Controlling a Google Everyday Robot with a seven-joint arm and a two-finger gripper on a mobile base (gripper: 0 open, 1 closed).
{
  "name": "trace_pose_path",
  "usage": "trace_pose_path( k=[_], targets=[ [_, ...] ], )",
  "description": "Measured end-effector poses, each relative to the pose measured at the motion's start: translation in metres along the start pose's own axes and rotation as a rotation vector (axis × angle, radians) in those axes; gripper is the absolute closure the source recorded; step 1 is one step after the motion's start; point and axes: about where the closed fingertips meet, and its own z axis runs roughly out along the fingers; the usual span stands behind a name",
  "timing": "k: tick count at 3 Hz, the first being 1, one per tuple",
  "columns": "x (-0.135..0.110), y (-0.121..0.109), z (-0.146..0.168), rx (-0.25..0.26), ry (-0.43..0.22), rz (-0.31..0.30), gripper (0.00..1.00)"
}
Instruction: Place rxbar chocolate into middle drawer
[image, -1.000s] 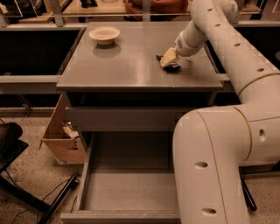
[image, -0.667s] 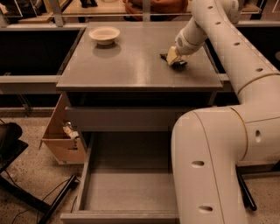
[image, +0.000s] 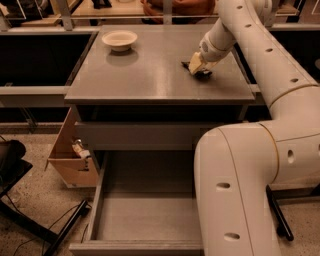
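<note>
The rxbar chocolate (image: 203, 75), a small dark bar, lies on the right side of the grey cabinet top (image: 150, 75). My gripper (image: 196, 65) is down on it from above, at the end of the white arm that reaches in from the right. Most of the bar is hidden under the gripper. The middle drawer (image: 145, 215) stands pulled out below the cabinet front, and its flat grey floor is bare. The arm's large white lower link covers the drawer's right part.
A cream round bowl (image: 119, 39) sits at the back left of the cabinet top. A closed grey drawer front (image: 135, 135) is above the open drawer. An open cardboard box (image: 70, 160) stands on the floor at the left, with black cables and a stand leg nearby.
The gripper closed over the bar. It stays low on the cabinet top, and the bar stays under it.
</note>
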Motion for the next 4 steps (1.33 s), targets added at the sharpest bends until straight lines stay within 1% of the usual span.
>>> trace_pose_path(
  k=[1,2,3,4],
  targets=[
    [-0.002,0.003,-0.010,-0.048,-0.037,-0.014,1.00],
    [-0.002,-0.009,-0.074,-0.093,-0.183,-0.058,1.00],
    [0.013,-0.007,-0.133,-0.080,-0.269,-0.108,1.00],
    [0.028,-0.001,-0.203,-0.008,-0.382,-0.164,1.00]
  ],
)
